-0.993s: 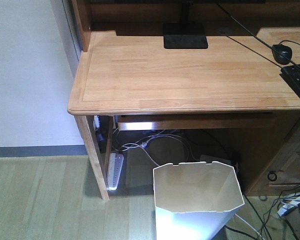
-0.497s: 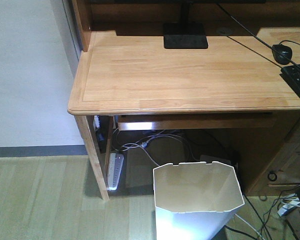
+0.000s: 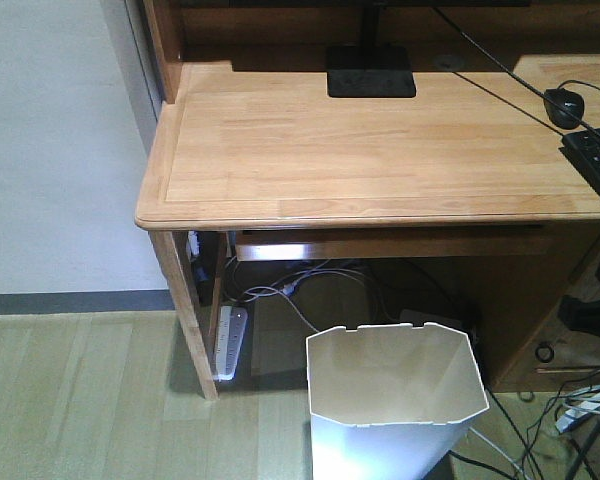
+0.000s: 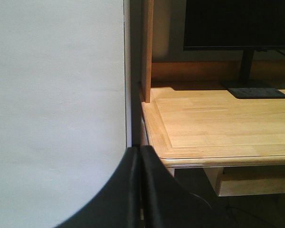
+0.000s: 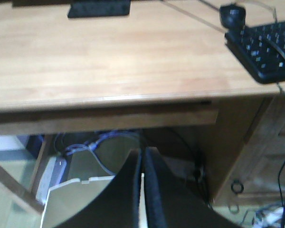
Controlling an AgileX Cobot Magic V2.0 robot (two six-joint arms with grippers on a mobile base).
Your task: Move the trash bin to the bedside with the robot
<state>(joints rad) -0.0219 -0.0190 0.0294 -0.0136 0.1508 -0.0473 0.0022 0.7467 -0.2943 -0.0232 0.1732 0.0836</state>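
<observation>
Trash bin (image 3: 395, 385) upright on floor at 5 o'clock in front view, just before counter (image 3: 360, 150) edge. Left end effector (image 4: 140, 154) pressed closed, gripping nothing. Right end effector (image 5: 142, 159) likewise closed and empty, bin at its 8 o'clock.

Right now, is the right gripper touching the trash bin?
Apart. The front view shows the right gripper at the frame's right edge, with a plain gap between it and the rim of the trash bin.
</observation>
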